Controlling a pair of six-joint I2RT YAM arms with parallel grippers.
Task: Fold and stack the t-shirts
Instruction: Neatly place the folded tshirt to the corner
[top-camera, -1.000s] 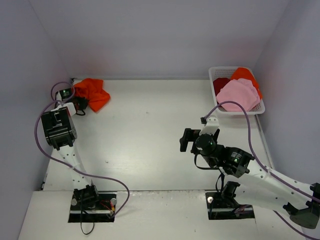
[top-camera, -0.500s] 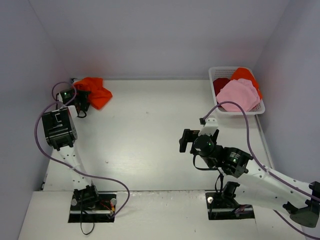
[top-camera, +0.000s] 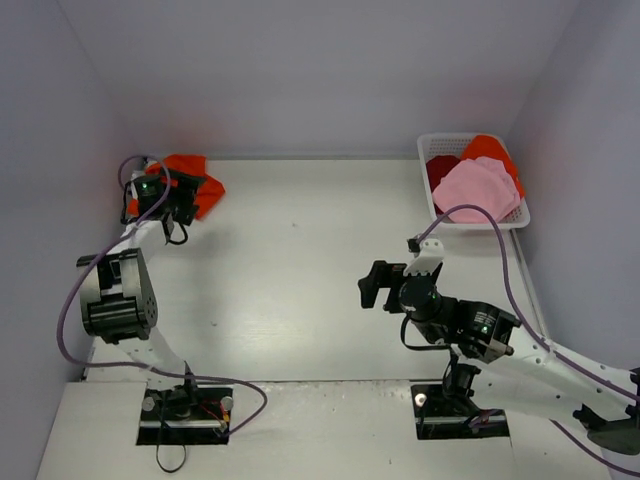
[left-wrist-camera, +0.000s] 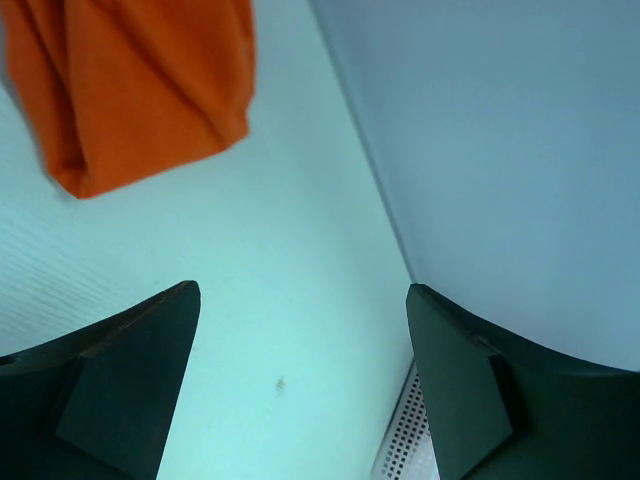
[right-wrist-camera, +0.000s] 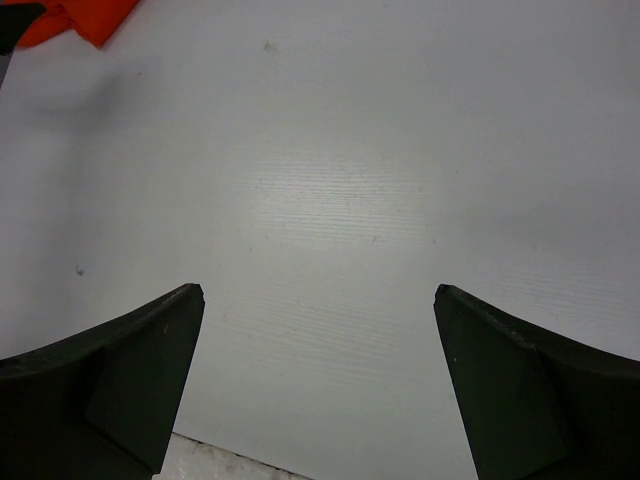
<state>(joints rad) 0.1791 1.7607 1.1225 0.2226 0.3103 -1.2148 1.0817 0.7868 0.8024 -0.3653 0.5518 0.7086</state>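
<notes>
A bright orange-red t-shirt (top-camera: 190, 163) lies bunched in the back left corner of the table. My left gripper (top-camera: 193, 198) hovers at its near edge and hides part of it. In the left wrist view the gripper (left-wrist-camera: 302, 290) is open, with only bare table between its fingers. The t-shirt (left-wrist-camera: 140, 90) lies beyond the fingertips, apart from them. My right gripper (top-camera: 372, 285) hangs open over the middle right of the table, nothing between its fingers (right-wrist-camera: 318, 290). A pink t-shirt (top-camera: 478, 188), a dark red one (top-camera: 440, 168) and an orange one (top-camera: 490, 150) sit in the white basket (top-camera: 520, 215).
The basket stands at the back right against the side wall. Walls close the table on the left, back and right. A purple cable (top-camera: 470, 210) arcs over the right arm. A white perforated surface (left-wrist-camera: 400, 455) shows at the bottom of the left wrist view.
My left gripper has opened and let go of the orange-red t-shirt, and the left arm has reached further toward the back corner. The right arm shifted only slightly.
</notes>
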